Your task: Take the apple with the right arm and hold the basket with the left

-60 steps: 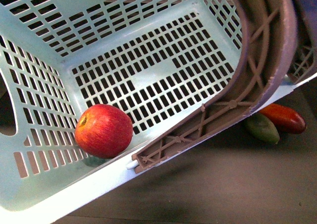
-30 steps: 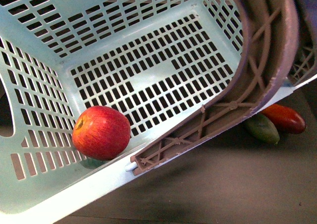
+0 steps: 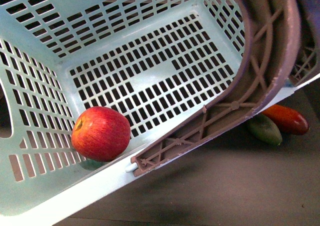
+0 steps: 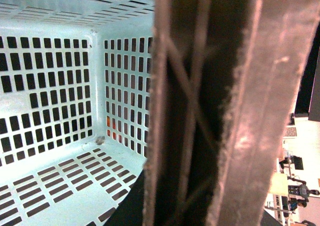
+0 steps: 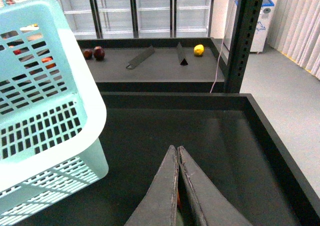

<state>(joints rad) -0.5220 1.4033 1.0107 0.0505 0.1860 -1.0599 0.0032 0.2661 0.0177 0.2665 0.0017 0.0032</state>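
Evidently the round red apple with yellow-orange streaks [image 3: 100, 133] lies inside the large light aqua slotted plastic basket [image 3: 55, 202], lodged in the low corner where the floor meets two walls. The basket looks tilted, and I judge that tilt is why the fruit sits there. Beside it, the brown ribbed swing handle [image 3: 265, 61] arches up over the rim. In the left wrist view that handle [image 4: 240, 111] fills the lens at very close range, which suggests the left gripper is at the handle to steady the basket. No fingers can be made out, so I cannot tell whether it is clamped or loose.

Further right, outside the basket, a dark green oval mango [image 3: 265, 129] and an elongated red-orange mango [image 3: 289, 119] rest touching each other on the dark tabletop [image 3: 225, 186].

The right gripper [image 5: 178, 181] hovers over the dark surface with its two grey fingers pressed together and nothing between them. The basket's wall [image 5: 55, 101] rises just beside and ahead of those fingers. The apple is beyond that wall and hidden from this camera. Reaching it would, I judge, call for lifting over the rim and parting the fingers.
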